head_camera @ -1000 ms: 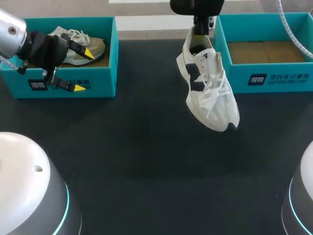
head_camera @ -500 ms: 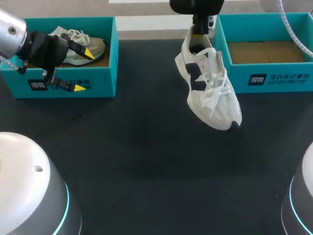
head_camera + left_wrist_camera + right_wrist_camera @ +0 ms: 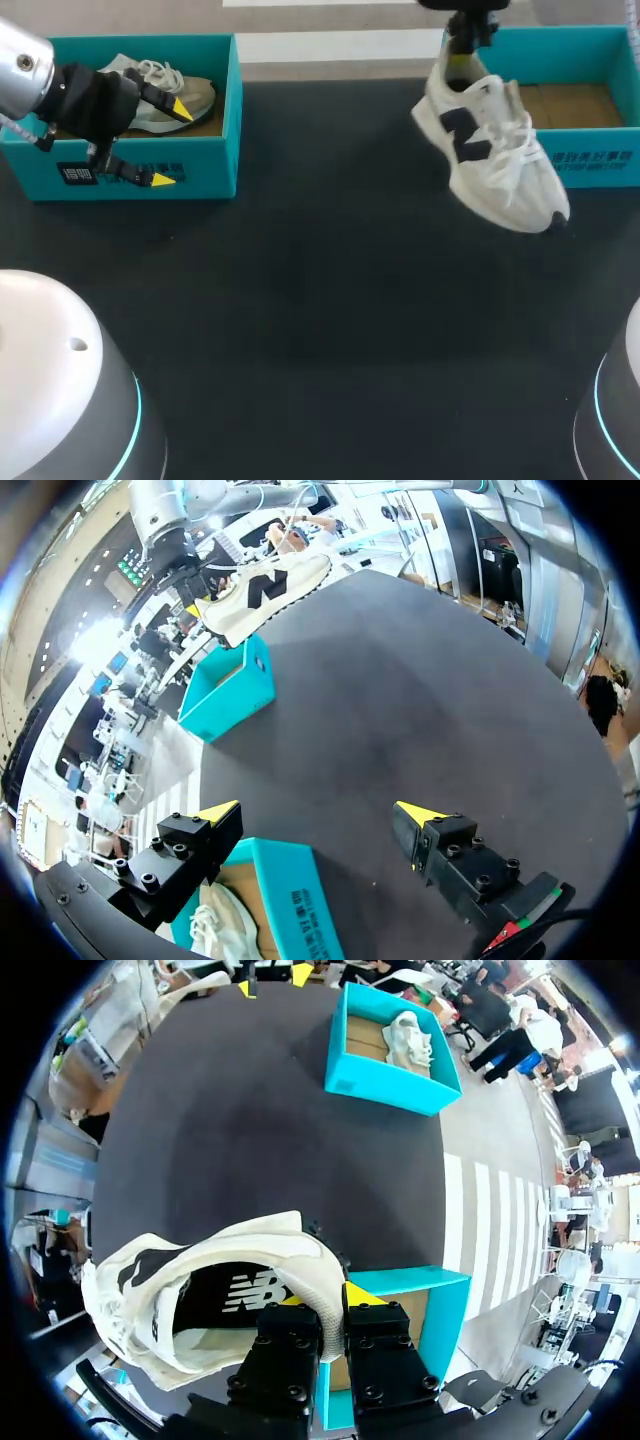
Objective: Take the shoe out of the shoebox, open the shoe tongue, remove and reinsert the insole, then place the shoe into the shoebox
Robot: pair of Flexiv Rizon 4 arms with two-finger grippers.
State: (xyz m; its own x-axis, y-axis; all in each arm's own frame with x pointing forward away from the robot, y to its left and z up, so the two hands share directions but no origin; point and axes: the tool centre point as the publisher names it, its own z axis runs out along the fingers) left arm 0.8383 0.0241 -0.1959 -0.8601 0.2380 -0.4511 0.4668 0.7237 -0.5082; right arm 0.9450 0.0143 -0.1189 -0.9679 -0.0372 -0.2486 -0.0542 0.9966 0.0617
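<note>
A white shoe (image 3: 495,150) with dark side marks hangs in the air, toe tilted down, at the front left corner of the right teal shoebox (image 3: 580,165). My right gripper (image 3: 462,62) is shut on its heel collar; in the right wrist view the fingers (image 3: 325,1302) pinch the collar of the shoe (image 3: 200,1300), with the box (image 3: 435,1305) just beyond. My left gripper (image 3: 170,143) stands open over the front wall of the left shoebox (image 3: 215,150), nothing between its fingers. In the left wrist view that gripper (image 3: 320,812) straddles the box wall (image 3: 295,900).
A second pale shoe (image 3: 165,90) lies in the left shoebox, also seen as a shoe (image 3: 408,1038) in the right wrist view. The right box shows a bare cardboard floor (image 3: 570,100). Dark tabletop (image 3: 320,300) stretches between the boxes.
My right arm has carried the shoe to the right, from the table's middle to the right shoebox's front corner. The left arm has kept still.
</note>
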